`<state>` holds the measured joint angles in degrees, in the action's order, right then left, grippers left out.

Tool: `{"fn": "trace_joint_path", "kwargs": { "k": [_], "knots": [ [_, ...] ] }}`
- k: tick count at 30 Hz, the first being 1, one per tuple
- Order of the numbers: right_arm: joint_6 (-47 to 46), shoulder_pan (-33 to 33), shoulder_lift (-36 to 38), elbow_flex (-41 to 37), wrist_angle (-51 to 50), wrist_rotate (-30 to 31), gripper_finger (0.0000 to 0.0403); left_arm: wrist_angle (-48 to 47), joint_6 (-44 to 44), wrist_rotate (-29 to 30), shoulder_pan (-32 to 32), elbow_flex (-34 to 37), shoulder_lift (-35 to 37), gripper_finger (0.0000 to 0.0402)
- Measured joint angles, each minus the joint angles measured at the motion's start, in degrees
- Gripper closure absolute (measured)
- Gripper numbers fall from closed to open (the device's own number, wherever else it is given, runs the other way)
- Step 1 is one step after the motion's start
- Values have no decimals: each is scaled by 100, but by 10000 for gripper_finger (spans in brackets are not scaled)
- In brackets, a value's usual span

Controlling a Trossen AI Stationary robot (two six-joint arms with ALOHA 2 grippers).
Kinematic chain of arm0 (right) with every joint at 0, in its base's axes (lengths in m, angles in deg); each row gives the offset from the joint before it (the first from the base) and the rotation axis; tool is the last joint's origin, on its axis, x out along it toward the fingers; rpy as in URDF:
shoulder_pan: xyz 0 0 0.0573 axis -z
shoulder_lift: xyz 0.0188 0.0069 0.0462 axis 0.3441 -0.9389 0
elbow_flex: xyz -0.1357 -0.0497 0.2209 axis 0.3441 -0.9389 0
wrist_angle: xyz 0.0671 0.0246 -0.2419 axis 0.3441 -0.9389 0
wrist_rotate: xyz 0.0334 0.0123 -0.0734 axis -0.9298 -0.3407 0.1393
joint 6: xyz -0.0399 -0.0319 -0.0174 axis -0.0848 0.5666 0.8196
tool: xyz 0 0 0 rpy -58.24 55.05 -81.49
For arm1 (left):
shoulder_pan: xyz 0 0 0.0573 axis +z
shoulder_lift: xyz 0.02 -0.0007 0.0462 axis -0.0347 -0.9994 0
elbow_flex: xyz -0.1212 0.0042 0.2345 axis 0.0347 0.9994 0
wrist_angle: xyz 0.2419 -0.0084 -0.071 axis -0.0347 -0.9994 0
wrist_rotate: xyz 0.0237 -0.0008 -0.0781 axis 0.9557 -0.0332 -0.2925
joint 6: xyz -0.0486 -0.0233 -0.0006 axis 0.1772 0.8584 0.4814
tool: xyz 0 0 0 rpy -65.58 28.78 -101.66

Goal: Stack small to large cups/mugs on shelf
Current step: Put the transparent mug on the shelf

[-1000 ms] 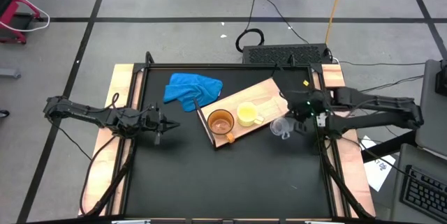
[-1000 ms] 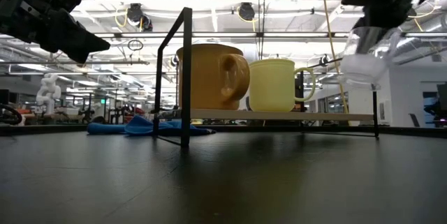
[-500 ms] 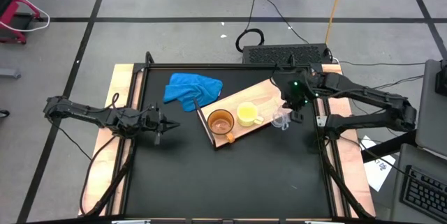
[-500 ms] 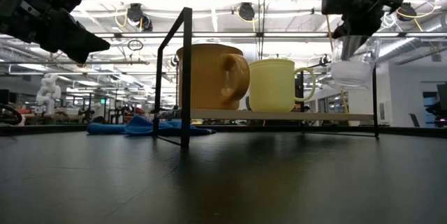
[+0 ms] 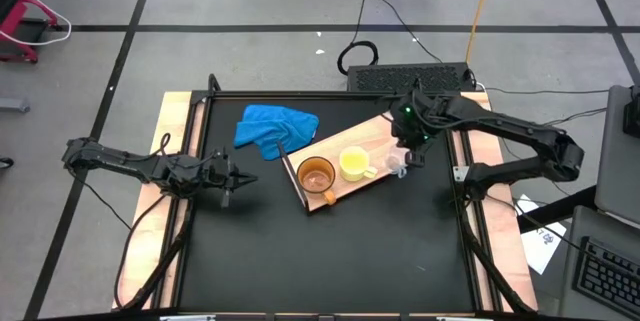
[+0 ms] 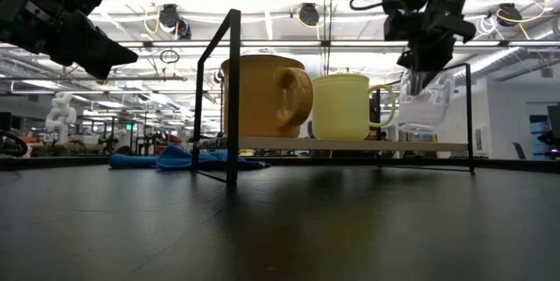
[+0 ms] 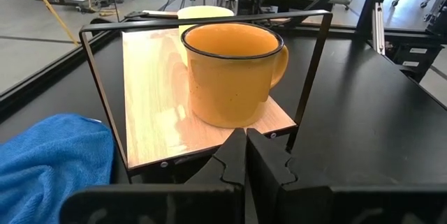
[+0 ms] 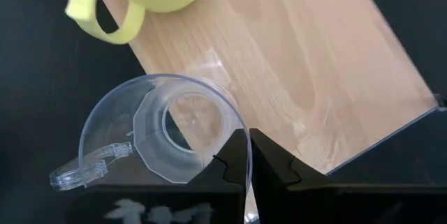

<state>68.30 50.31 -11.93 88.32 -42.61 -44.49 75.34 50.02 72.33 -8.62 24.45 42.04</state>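
Note:
The light-wood shelf board (image 5: pixel 378 133) sits on a black wire frame. The orange-brown mug (image 5: pixel 316 174) and the yellow mug (image 5: pixel 352 164) stand upright on it side by side. My right gripper (image 5: pixel 408 149) is shut on the small clear plastic cup (image 5: pixel 398 165) over the board's right end, beside the yellow mug (image 6: pixel 346 106). My left gripper (image 5: pixel 240 177) is shut and empty, hovering left of the shelf; in its wrist view it faces the orange-brown mug (image 7: pixel 230 70). My right gripper pinches the clear cup's rim wall (image 8: pixel 236 132), on the side opposite its small handle (image 8: pixel 84 172), one finger inside and one outside. The fingers come from above, pointing down. The cup (image 6: pixel 427 106) hangs below them, mouth up, slightly tilted, just above the board.
A crumpled blue cloth (image 5: pixel 275 126) lies on the black tabletop at the far left of the shelf. The frame's black uprights (image 6: pixel 232 97) rise at the board's corners. The dark tabletop (image 5: pixel 330 251) stretches out nearer than the shelf.
My right gripper has carried the clear cup from beside the shelf's right end toward the table's far and left side, over the board's right end, and down toward the board. The cup stays held, mouth up.

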Motion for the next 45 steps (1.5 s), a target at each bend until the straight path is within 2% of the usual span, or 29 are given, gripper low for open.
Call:
{"fn": "trace_joint_path", "kwargs": {
  "k": [8, 11, 23, 30, 41, 45],
  "knots": [
    [81, 29, -273, 1, 149, 30, 403, -41, -74, 0, -2, 0, -2, 387],
    [88, 27, -341, 20, 172, 237, 403, -41, -108, 0, -2, 0, 0, 387],
    [71, 23, -934, 734, 47, 302, 403, -78, -113, 0, 0, 0, 1, 387],
    [95, 18, -1298, 884, -186, 302, 403, -234, -115, 0, -1, 0, -2, 387],
    [131, 10, -1368, 907, -138, 308, 402, -301, -119, 0, 0, 0, 0, 387],
    [114, 10, -1368, 907, -136, 299, 390, -299, -107, 0, -1, 0, -1, 387]
  ]
}}
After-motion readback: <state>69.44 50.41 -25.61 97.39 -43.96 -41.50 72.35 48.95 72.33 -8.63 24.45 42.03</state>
